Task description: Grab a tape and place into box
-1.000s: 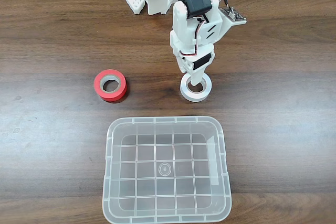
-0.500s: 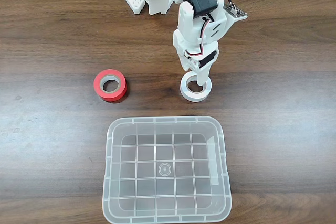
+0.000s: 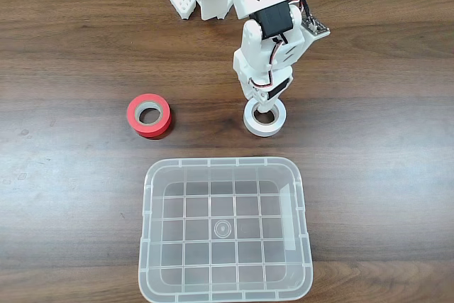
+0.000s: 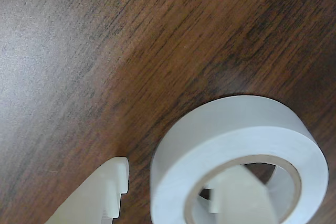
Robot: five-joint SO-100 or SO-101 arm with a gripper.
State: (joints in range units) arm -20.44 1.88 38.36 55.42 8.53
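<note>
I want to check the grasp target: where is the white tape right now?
In the fixed view the white tape lies flat on the table, right of the red tape and just above the box's right corner, under the gripper.

Wrist view: white tape (image 4: 220, 140) roll lies flat on the dark brown wood-grain table (image 4: 105, 40), filling the lower right. Tan inner core ring visible. End effector (image 4: 173, 203) straddles the roll wall: one pale finger (image 4: 97, 195) outside it at lower left, close to the roll's outer face with a thin gap, the other finger (image 4: 239, 195) down inside the hollow core. Glare washes out the table at left.
</note>
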